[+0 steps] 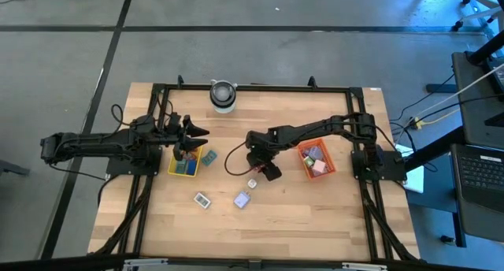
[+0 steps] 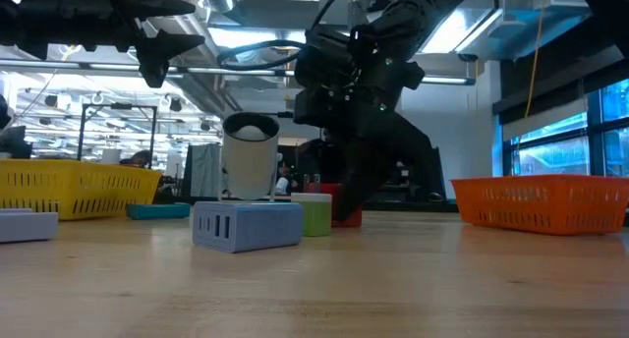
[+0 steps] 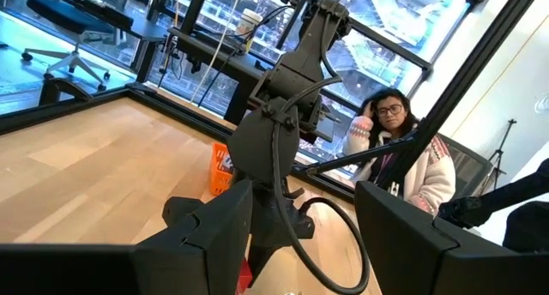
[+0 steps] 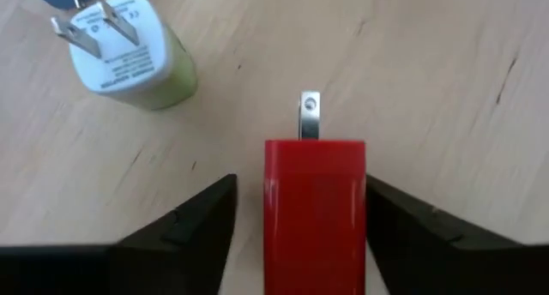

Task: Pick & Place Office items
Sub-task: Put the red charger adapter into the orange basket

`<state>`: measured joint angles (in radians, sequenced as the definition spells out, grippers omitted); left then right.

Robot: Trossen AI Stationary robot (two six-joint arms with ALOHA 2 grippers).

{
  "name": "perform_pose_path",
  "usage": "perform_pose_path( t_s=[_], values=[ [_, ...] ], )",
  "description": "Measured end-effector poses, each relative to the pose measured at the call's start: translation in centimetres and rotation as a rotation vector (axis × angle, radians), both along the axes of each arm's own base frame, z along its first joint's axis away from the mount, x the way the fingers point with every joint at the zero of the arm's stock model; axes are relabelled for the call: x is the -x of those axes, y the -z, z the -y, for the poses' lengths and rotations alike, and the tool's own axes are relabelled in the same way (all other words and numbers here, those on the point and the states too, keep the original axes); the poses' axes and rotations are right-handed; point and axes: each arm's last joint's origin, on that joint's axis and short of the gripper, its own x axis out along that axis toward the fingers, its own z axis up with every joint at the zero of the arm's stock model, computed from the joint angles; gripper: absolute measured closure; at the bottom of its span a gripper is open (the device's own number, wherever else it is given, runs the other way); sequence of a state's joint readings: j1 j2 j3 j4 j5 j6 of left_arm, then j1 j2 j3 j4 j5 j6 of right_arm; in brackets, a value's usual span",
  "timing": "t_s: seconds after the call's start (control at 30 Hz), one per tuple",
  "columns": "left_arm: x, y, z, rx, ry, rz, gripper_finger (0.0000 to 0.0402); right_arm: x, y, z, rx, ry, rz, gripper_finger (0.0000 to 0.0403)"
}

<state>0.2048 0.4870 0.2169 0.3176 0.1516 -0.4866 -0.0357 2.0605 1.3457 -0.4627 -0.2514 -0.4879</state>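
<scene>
Red charger (image 4: 314, 211) sits between right pincer (image 4: 314, 222) fingers, arm angled down.

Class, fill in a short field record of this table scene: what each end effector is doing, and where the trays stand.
right end effector: down at table centre, fingers either side of the red plug block
left end effector: raised above the yellow tray, open, holding nothing
orange tray: on the table's right part, several items inside
nearby: green-and-white plug beside the red one
</scene>
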Motion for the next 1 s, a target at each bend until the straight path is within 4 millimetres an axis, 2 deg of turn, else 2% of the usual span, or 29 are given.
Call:
perform_pose_path(
  t_s=[0.23,0.4,0.6,0.77,1.0],
  values=[
    [0.0,0.0,0.0,-0.002,-0.001,0.0,0.0199,0.3,-0.1,-0.1,-0.058,0.063,-0.042,0.0286],
    [0.0,-0.2,0.0,-0.005,-0.001,0.017,0.0199,0.3,-1.2,-0.2,-0.081,0.058,-0.011,0.029],
    [0.1,-0.7,0.1,-0.013,0.027,0.04,0.0199,0.5,-3.4,0.3,-0.086,0.088,0.055,0.029],
    [0.1,-1.3,0.1,-0.043,0.032,0.057,0.0199,0.8,-6.4,1.4,-0.102,0.136,0.156,0.029],
    [0.3,-2.0,0.1,-0.165,-0.002,0.085,0.0199,2.3,-12.6,3.4,-0.122,0.223,0.384,0.029]
  ],
)
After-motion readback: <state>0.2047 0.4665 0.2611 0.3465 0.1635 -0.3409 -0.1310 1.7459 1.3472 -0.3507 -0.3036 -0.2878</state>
